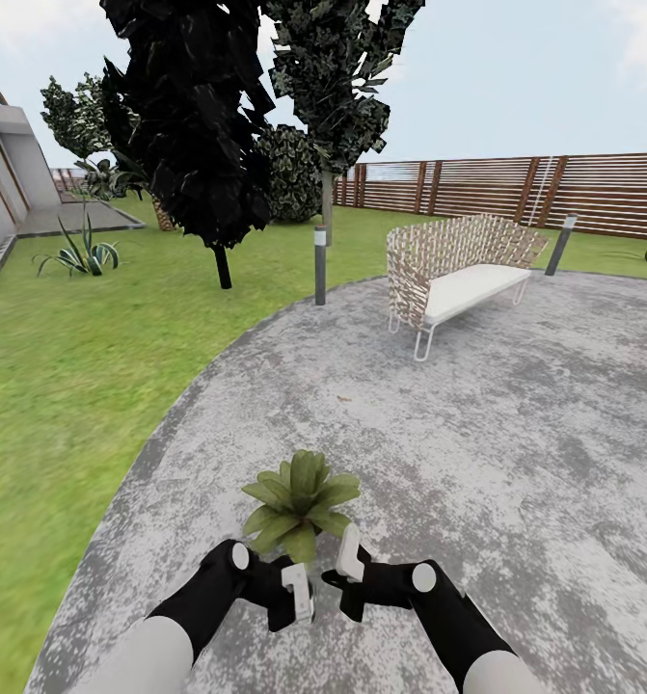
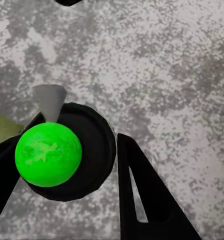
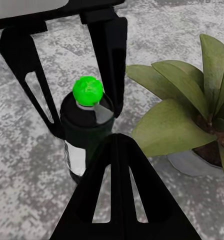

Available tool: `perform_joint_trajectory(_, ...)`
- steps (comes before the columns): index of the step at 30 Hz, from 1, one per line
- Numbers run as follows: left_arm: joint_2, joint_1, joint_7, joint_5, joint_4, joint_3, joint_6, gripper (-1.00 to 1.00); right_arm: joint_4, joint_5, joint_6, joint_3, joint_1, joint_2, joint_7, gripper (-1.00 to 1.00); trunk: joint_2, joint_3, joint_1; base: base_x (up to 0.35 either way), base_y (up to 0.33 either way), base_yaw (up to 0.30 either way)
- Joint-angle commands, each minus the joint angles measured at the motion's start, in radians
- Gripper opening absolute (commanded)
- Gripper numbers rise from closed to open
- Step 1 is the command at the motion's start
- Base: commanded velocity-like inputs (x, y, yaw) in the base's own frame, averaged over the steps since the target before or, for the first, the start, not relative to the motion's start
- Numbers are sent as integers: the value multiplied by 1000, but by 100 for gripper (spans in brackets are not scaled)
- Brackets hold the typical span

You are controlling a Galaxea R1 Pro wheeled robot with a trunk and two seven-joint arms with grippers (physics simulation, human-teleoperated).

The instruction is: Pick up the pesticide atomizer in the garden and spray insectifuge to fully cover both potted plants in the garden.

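Note:
A potted plant [image 1: 300,501], a low rosette of broad green leaves in a small grey pot, stands on the stone patio [image 1: 477,424] just beyond both grippers; its leaves [image 3: 184,120] also appear in the right wrist view. The pesticide atomizer [image 3: 84,135], a dark bottle with a bright green cap [image 2: 48,154] and a white label, stands upright right beside the plant. My left gripper [image 1: 294,590] has one finger on each side of the bottle, shut on it. My right gripper [image 1: 347,571] hovers close by, with its fingers [image 3: 117,190] pressed together and empty.
A wicker bench [image 1: 458,270] with a white cushion stands at the far right of the patio. Grey lamp posts [image 1: 320,265] [image 1: 561,244] line the patio's edge. Lawn [image 1: 53,386] lies to the left, with dark trees [image 1: 207,135], an agave [image 1: 82,255] and a slatted fence [image 1: 554,193] behind.

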Motion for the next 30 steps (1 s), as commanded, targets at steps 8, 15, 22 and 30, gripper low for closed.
perform_joint_trajectory(8, 109, 0, -5, 3, -3, 6, -1, -100, 2, 12, -5, -1, 0, -1, 1, -100, 0, -1, 0, 0, 0, 0)
perform_joint_trajectory(15, 191, 8, -6, 9, -2, 12, -1, -100, 5, 14, -6, -2, 0, -8, 1, -100, 0, -1, 0, 0, 0, 0)
perform_joint_trajectory(22, 254, 15, -10, 29, 8, 100, -7, -100, 19, 13, -7, -5, 0, -46, -1, 100, 0, -1, 0, 0, 0, 0)
perform_joint_trajectory(30, 288, 16, -9, 32, 13, 142, -4, -100, 71, 12, -8, -10, 0, -89, -9, 100, 0, -1, 0, 0, 0, 0)
